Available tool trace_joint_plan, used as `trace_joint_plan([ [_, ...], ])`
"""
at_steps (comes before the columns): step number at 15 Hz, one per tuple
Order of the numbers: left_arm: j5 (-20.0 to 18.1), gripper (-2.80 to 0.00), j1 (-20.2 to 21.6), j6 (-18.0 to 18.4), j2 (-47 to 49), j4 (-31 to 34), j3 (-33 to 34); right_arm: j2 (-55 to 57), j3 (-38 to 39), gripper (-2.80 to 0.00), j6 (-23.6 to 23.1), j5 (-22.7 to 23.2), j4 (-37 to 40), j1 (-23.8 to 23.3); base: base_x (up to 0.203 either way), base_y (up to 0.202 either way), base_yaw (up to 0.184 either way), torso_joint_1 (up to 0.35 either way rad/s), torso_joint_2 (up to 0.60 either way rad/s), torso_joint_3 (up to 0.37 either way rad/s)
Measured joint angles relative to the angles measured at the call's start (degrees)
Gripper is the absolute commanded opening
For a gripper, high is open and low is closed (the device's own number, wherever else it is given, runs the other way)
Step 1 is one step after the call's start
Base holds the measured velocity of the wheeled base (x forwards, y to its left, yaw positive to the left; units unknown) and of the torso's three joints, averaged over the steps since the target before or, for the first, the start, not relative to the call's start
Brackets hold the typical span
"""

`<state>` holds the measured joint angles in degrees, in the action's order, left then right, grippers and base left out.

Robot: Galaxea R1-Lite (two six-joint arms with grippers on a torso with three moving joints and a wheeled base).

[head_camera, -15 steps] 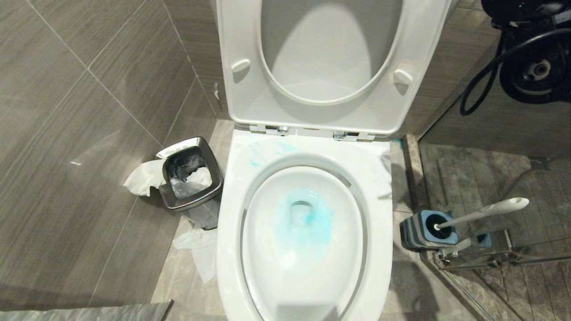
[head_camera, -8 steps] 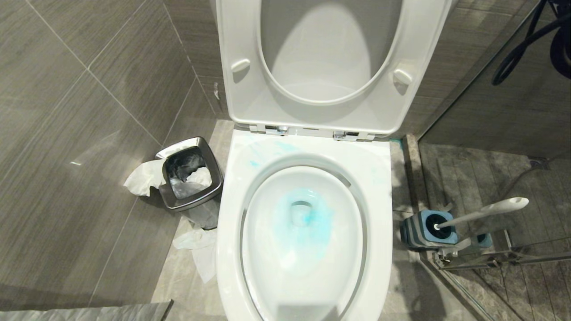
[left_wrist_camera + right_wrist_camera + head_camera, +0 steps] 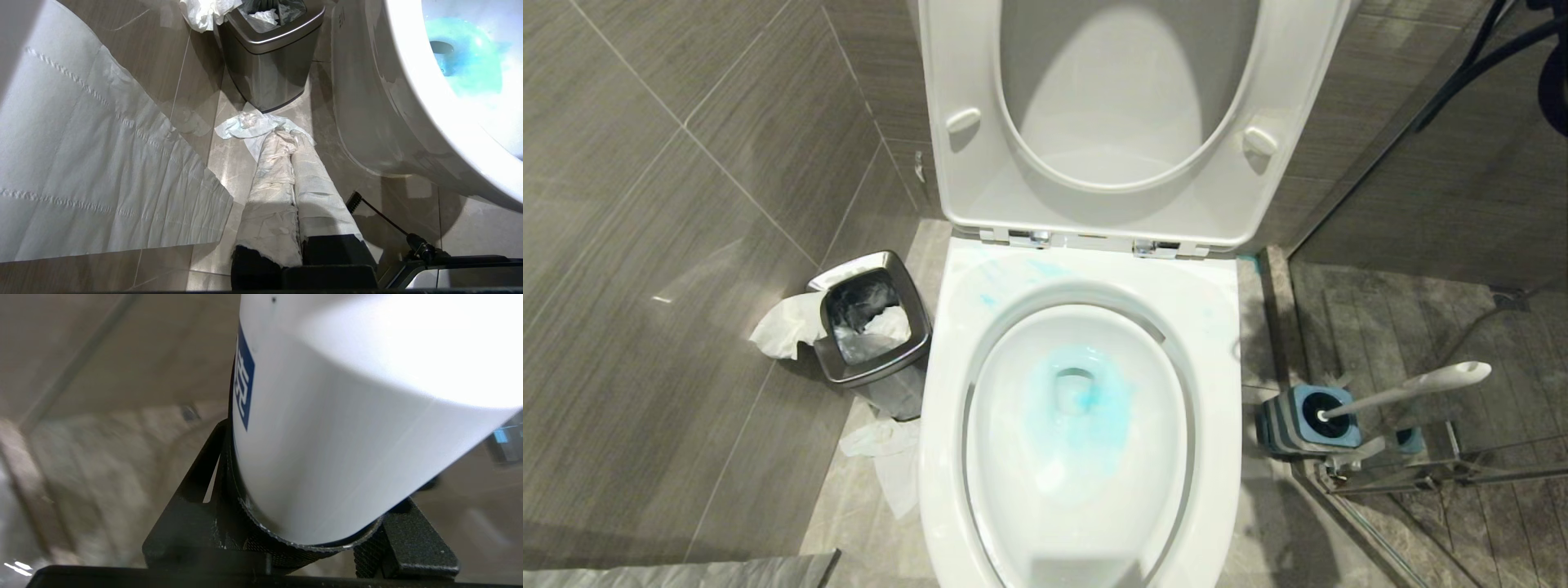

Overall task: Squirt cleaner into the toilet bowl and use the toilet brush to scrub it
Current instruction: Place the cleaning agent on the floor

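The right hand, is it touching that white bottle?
Touching. The right wrist view shows the right hand clamped around the white bottle, its ribbed pads pressed against the bottle's curved side.

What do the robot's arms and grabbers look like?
The left gripper has two long jaws wrapped in crinkly white paper, on a black base, with a thin black cable beside it. The right gripper is black, with triangle-shaped jaws and bumpy pads. In the head view, only black cables of the right arm show, in the top corner.
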<state>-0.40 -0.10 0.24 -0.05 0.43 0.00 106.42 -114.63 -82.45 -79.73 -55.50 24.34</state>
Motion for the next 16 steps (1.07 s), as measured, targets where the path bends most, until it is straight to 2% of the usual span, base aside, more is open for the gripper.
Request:
trace_joint_plan([
  [3, 0.02, -2.80, 0.00, 0.02, 0.00, 0.01, 0.00, -0.11, 0.61, -2.80, 8.20, 1.33, 0.00, 2.02, 0.000, 0.000, 0.000, 0.000, 0.00, 0.000],
  [5, 0.00, -2.80, 0.00, 0.00, 0.00, -0.01, 0.00, -0.79, 1.15, -2.80, 10.93, 3.95, 0.27, 2.47, 0.000, 0.000, 0.000, 0.000, 0.00, 0.000],
  [8, 0.02, -2.80, 0.00, 0.01, 0.00, 0.00, 0.00, -2.25, 2.11, -2.80, 14.91, 10.92, 3.45, 2.06, 0.000, 0.000, 0.000, 0.000, 0.00, 0.000],
  [10, 0.00, -2.80, 0.00, 0.02, 0.00, 0.01, 0.00, -3.63, 2.28, -2.80, 23.02, 16.20, 11.73, 0.55, 0.000, 0.000, 0.000, 0.000, 0.00, 0.000],
  [12, 0.00, -2.80, 0.00, 0.02, 0.00, 0.01, 0.00, -6.00, 2.34, -2.80, 35.42, 25.31, 26.11, -2.23, 0.000, 0.000, 0.000, 0.000, 0.00, 0.000],
  [13, 0.02, -2.80, 0.00, 0.00, 0.00, 0.01, 0.00, -7.52, 2.33, -2.80, 42.13, 31.47, 34.31, -4.11, 0.000, 0.000, 0.000, 0.000, 0.00, 0.000],
  [16, 0.00, -2.80, 0.00, 0.00, 0.00, 0.01, 0.00, -12.70, 2.51, -2.80, 62.75, 54.30, 57.36, -13.68, 0.000, 0.000, 0.000, 0.000, 0.00, 0.000],
])
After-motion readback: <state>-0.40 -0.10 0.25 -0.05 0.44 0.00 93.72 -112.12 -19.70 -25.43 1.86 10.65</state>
